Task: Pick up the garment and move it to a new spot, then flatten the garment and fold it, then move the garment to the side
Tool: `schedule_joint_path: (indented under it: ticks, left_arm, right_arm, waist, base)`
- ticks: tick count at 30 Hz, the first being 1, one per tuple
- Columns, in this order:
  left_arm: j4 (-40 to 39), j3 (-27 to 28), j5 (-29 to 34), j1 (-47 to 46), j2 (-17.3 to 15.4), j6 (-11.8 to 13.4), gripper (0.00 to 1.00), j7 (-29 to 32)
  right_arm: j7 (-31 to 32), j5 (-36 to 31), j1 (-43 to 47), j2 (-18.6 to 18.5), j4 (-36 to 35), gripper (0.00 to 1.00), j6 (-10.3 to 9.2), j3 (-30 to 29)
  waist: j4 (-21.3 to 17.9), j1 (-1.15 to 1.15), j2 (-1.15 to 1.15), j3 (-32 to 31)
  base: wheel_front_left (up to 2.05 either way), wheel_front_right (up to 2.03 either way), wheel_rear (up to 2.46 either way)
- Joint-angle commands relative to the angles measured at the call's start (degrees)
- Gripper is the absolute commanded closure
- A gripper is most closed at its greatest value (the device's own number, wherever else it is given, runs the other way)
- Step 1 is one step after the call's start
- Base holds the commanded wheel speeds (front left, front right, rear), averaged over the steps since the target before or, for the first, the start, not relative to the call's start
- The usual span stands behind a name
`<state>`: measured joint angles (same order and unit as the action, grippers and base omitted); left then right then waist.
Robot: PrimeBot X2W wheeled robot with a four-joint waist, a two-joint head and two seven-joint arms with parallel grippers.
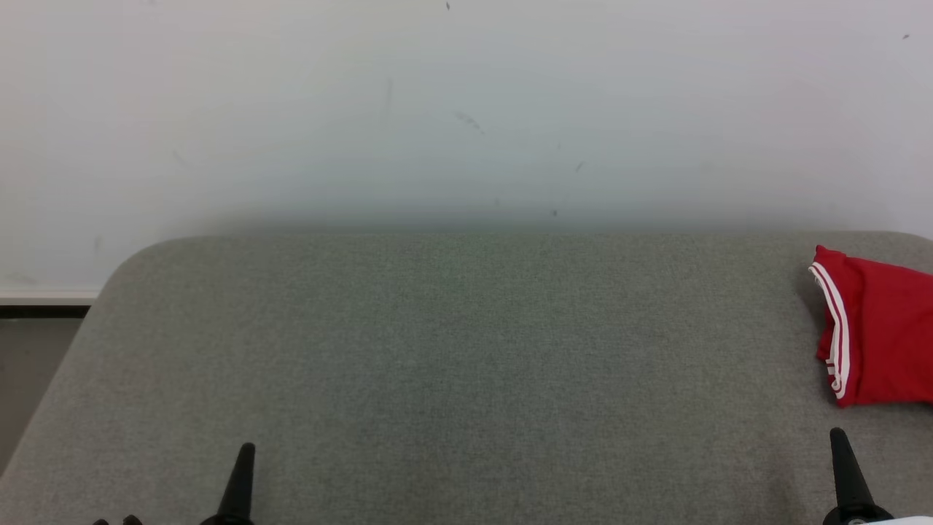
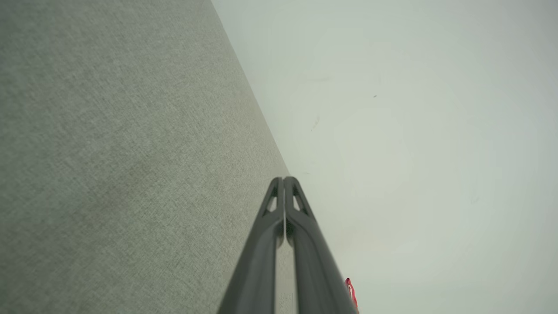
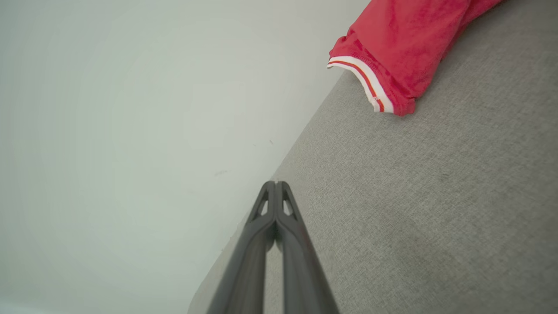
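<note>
A red garment (image 1: 878, 328) with white stripes along one edge lies folded at the far right of the grey padded table (image 1: 466, 350), partly cut off by the head view's right border. The right wrist view has the garment (image 3: 401, 48) at its top right, and a sliver of the garment (image 2: 351, 293) peeks out beside the fingers in the left wrist view. My left gripper (image 1: 246, 446) stands at the lower left, shut and empty, tips together (image 2: 284, 178). My right gripper (image 1: 837, 432) stands at the lower right, just in front of the garment, shut on nothing (image 3: 275, 183).
A pale wall (image 1: 466, 109) rises right behind the table's far edge. The table's rounded left corner (image 1: 127, 262) drops to a darker floor (image 1: 29, 364) with a white skirting strip.
</note>
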<state>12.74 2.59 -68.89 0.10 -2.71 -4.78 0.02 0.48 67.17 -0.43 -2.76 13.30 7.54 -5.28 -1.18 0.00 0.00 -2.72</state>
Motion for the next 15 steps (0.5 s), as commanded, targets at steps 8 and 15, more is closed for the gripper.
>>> schedule_joint_path:
  ticks: [8,15]
  left_arm:
    - [0.1,1.1,-5.3,-2.2,-0.4,-0.9,1.0,1.5]
    - [0.4,1.6,-8.8,-3.0,-0.4,-1.3,1.0,2.5]
  right_arm:
    - [1.4,5.8,-2.4,-0.2,0.0,1.0,-0.06,-0.4]
    - [2.3,9.4,-3.1,-0.2,0.2,1.0,-0.07,-0.6]
  waist:
    - [0.2,0.0,0.0,0.5]
    - [0.4,0.0,0.0,0.9]
  base:
    - [0.0,0.0,0.0]
    - [0.0,0.0,0.0]
